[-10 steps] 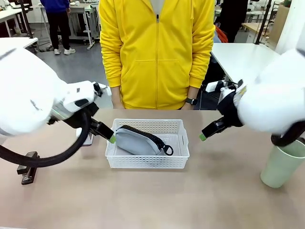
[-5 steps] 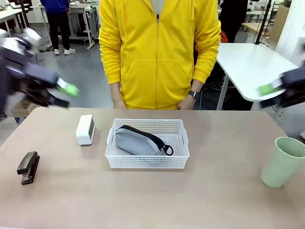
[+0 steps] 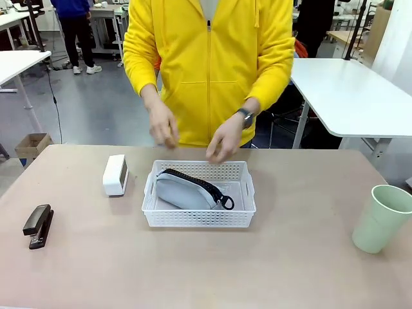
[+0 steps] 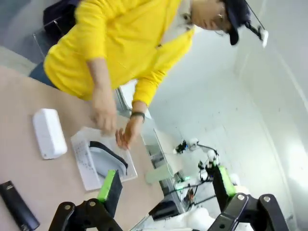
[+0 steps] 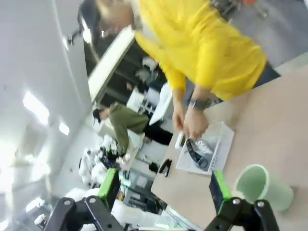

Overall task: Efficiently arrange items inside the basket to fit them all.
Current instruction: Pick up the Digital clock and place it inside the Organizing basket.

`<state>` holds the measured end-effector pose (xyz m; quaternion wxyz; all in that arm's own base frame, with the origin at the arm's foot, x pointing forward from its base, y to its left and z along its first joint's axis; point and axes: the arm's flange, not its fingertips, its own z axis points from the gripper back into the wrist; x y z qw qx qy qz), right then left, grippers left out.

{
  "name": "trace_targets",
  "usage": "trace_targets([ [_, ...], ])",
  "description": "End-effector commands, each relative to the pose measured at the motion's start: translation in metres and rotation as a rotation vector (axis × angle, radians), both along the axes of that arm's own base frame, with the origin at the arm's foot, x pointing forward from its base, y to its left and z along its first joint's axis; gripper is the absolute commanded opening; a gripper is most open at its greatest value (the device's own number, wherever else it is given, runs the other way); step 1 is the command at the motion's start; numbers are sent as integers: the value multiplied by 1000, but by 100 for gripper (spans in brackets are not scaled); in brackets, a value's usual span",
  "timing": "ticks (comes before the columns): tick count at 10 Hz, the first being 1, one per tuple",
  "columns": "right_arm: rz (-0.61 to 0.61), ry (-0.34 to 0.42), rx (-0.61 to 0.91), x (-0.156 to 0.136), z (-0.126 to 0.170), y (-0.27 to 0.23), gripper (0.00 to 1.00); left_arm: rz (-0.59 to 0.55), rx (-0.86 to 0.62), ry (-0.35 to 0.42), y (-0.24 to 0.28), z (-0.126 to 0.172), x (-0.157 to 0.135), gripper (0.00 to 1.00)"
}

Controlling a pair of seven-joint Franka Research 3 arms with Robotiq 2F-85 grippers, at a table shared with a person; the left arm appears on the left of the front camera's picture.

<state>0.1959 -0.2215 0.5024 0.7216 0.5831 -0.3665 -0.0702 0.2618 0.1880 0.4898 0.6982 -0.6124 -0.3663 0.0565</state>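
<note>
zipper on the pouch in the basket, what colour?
The zipper is black, pouch grey; front view shows it best.

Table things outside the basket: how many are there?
3. The white box stands just left of the basket, the stapler lies farther left, and the green cup stands at the far right. None looks hidden.

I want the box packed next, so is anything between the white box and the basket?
Nothing lies on the table between the box and the basket. Inside, though, the pouch fills the side nearest the box, and the person's hands hover above the far rim.
</note>
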Motion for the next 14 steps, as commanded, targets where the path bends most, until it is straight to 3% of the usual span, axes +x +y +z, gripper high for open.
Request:
trace_targets([
  [1,-28,-5,31,-23,-61,55,100,32,-25,50,-93,-77,-53,100],
  [3,-21,20,-14,-17,-63,59,100,33,-15,70,-105,-73,-43,100],
  [4,-91,58,-89,-12,-60,64,100,90,14,106,-105,-68,-41,100],
  [5,-26,42,18,-11,-40,-19,100,24,-31,94,9,-44,13,100],
  [11,-26,42,18,-11,-40,-19,100,33,-40,113,9,-44,12,100],
  [13,-26,42,18,-11,-40,-19,100,-36,91,258,-5,-29,5,100],
  [14,-26,42,18,-11,-40,-19,100,-219,403,458,-45,27,35,100],
])
